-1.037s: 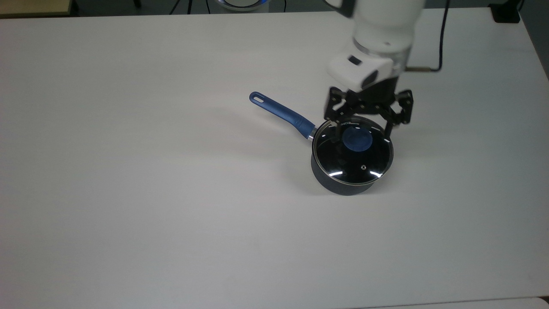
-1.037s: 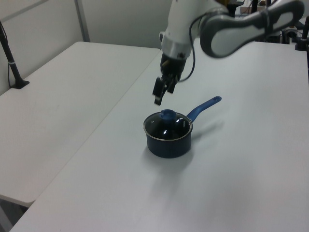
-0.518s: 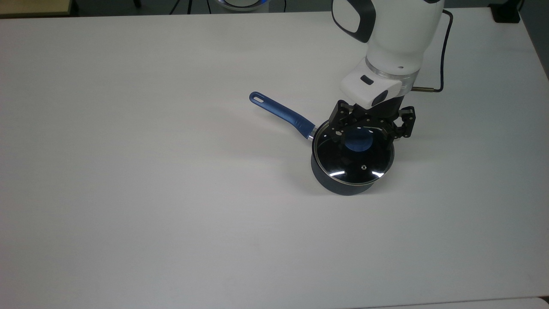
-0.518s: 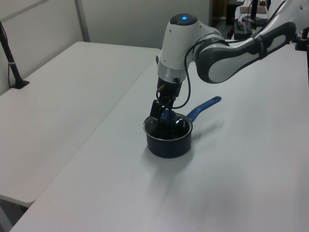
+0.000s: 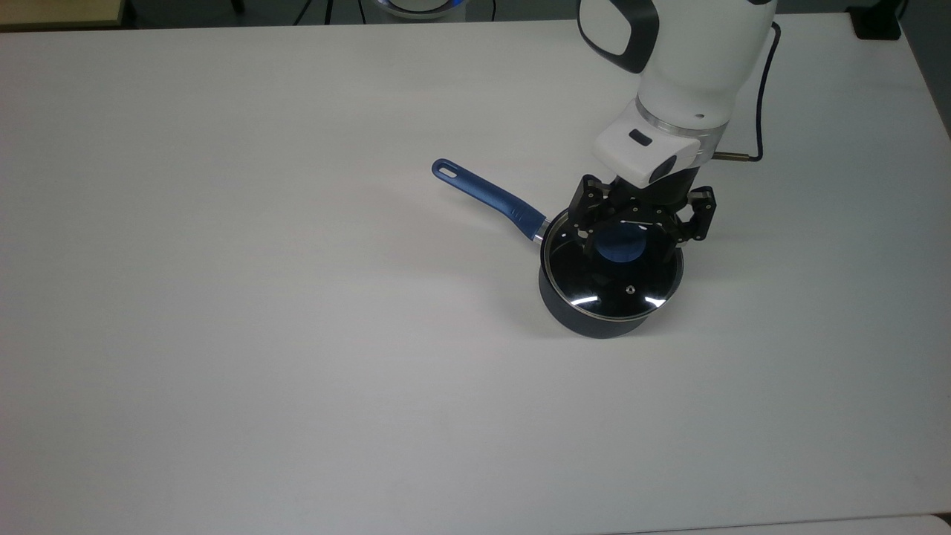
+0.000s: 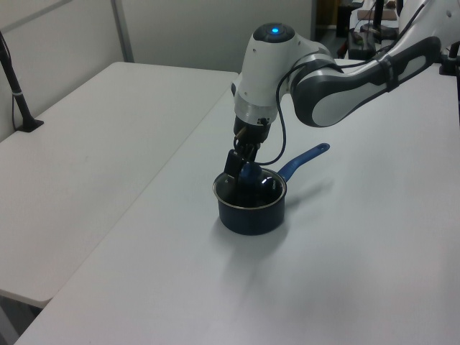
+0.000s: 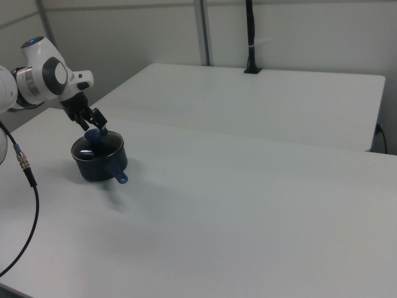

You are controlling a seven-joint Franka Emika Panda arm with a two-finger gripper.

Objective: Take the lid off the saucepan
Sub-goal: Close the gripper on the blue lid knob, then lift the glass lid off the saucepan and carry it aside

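While the lid (image 5: 613, 269) sits flat on the saucepan (image 5: 594, 319), closing its mouth, the blue knob (image 5: 621, 246) at its centre is straddled by the gripper (image 5: 633, 236). Glass disc with thin metal rim, small steam vent toward the top view's lower side of the knob. Lid also seen in the left view (image 6: 251, 188) and right view (image 7: 95, 144), seated level on the pot in both.

Saucepan stands upright on the white table (image 5: 297, 297), in the top view's right-centre. Its long blue handle (image 5: 490, 198) runs up and to the top view's left, loop hole at the tip, lying free of the gripper. In the left view the saucepan (image 6: 250, 213) has the handle (image 6: 302, 159) pointing to the left view's upper right; in the right view the saucepan (image 7: 98, 162) has it toward the camera.

Gripper jaws stand spread, one finger each side of the knob, not visibly pressing it; contact cannot be told. Gripper in the left view (image 6: 241, 168) hangs down onto the lid's centre; in the right view (image 7: 94, 128) it comes down from the right view's left. White arm (image 5: 680, 67) rises above the pot, black cable (image 5: 761, 111) beside it.

A second white table (image 6: 93, 144) adjoins in the left view, a dark post (image 7: 250, 37) at the far table edge in the right view.
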